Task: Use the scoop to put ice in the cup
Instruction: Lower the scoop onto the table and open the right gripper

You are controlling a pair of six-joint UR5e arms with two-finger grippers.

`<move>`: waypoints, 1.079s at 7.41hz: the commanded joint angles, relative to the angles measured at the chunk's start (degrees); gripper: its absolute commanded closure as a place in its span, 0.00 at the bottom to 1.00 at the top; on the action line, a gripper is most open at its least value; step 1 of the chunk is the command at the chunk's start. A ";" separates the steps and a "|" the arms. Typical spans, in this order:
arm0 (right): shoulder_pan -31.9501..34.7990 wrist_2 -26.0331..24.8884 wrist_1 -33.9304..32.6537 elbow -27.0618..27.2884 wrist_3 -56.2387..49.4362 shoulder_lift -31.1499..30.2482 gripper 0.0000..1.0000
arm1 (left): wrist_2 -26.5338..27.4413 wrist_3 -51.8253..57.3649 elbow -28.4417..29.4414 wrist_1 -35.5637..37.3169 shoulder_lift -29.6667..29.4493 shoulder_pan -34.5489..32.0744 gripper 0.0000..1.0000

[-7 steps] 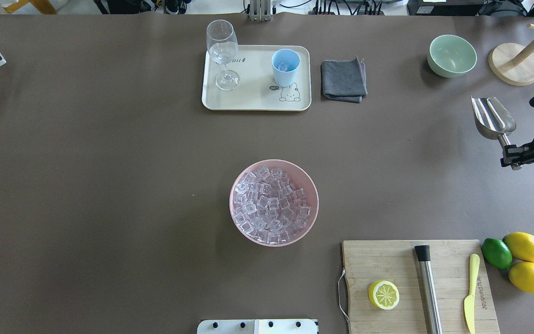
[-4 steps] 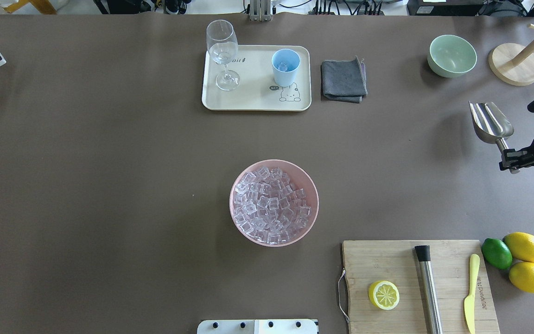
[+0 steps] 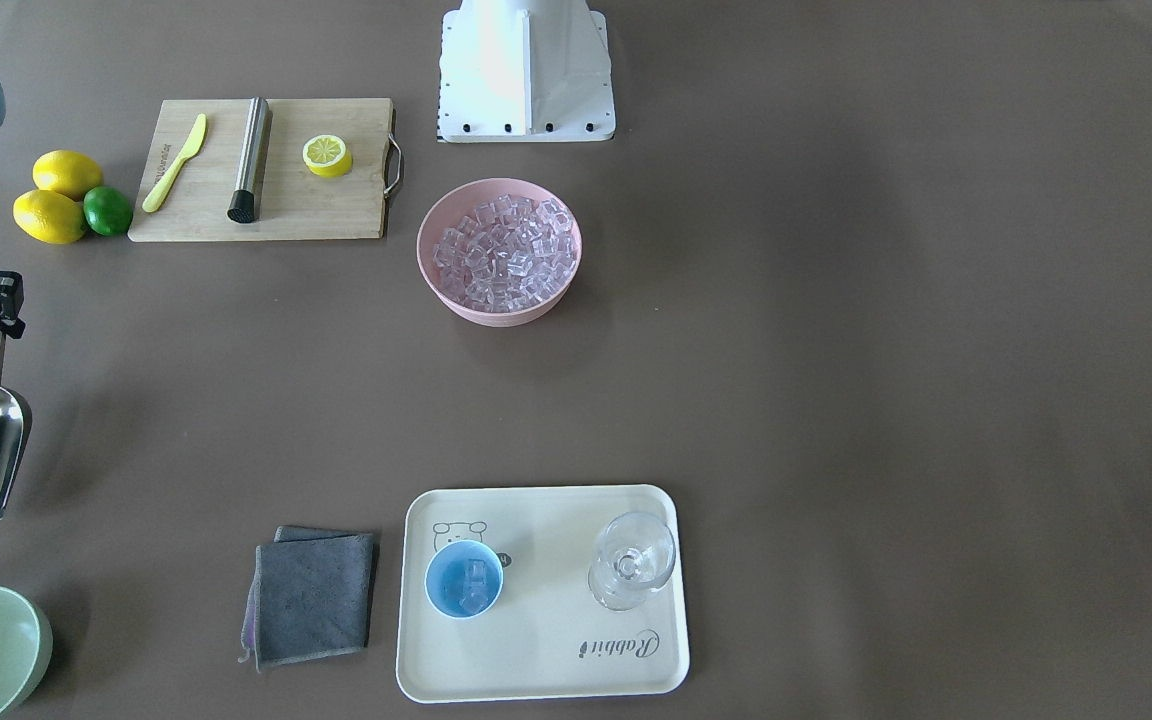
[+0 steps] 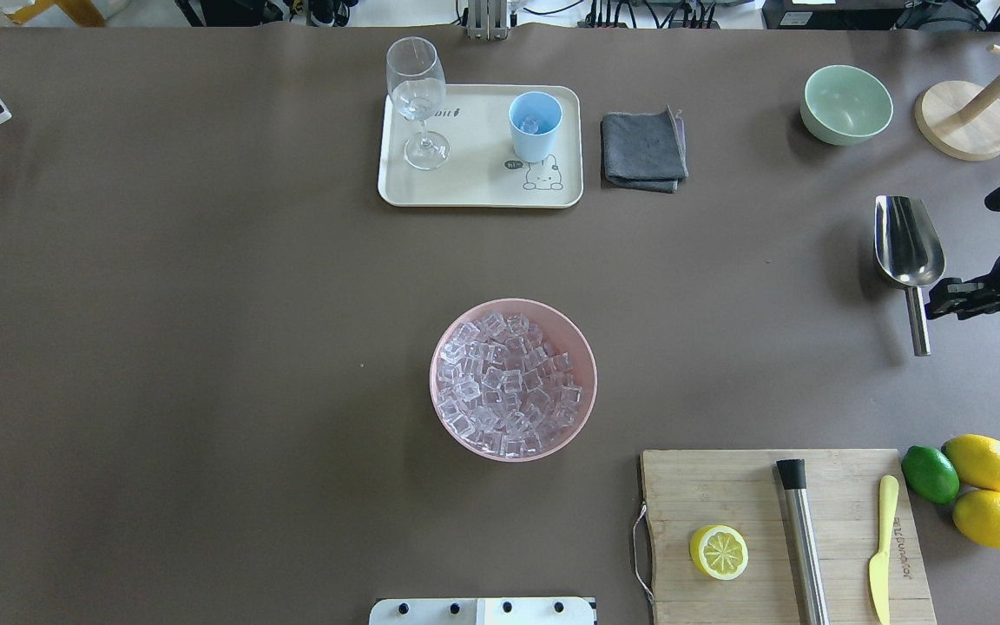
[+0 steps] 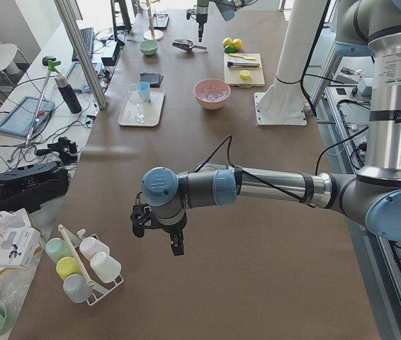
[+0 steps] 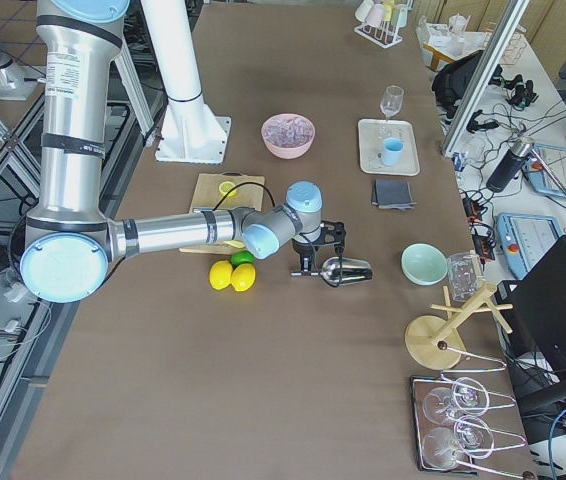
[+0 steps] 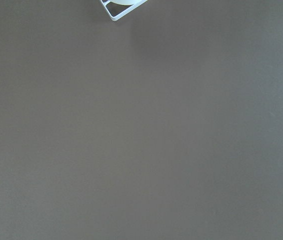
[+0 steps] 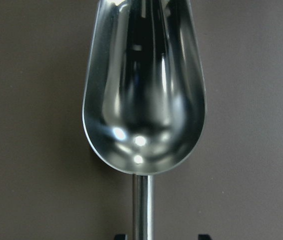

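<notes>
The steel scoop point(image 4: 908, 247) lies at the table's right side, trough up and empty, as the right wrist view point(image 8: 144, 85) shows. My right gripper point(image 4: 938, 301) is over its rod handle. In the right wrist view point(image 8: 162, 236) the jaws stand apart on either side of the handle, open. The ice point(image 4: 509, 382) fills a pink bowl point(image 4: 585, 347) at mid-table. The light-blue cup point(image 4: 535, 126) stands on a cream tray point(image 4: 474, 193) at the far side with a few cubes inside point(image 3: 466, 590). My left gripper point(image 5: 156, 237) hangs over bare table; it is open.
A wine glass point(image 4: 416, 95) shares the tray. A grey cloth point(image 4: 643, 149), a green bowl point(image 4: 845, 104) and a wooden stand point(image 4: 964, 121) are at the back right. A cutting board point(image 4: 726, 486) with a lemon half, steel cylinder and knife is front right, beside lemons point(image 4: 983, 460).
The scoop has gone from tilted in the right gripper to lying flat, trough up, with its handle reaching past the gripper. The jaws now stand clear of the handle.
</notes>
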 commanded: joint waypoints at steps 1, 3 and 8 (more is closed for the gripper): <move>0.15 0.42 0.07 1.05 0.58 -0.56 0.01 | 0.12 -0.28 0.76 -0.95 0.22 -0.66 0.02; 0.23 1.99 -0.28 1.76 -1.43 -1.27 0.01 | -0.32 0.08 -0.90 -1.74 0.22 -2.32 0.02; 16.37 8.42 -15.35 1.67 -30.91 -1.10 0.01 | 5.62 0.43 -1.71 -3.58 0.57 -2.86 0.01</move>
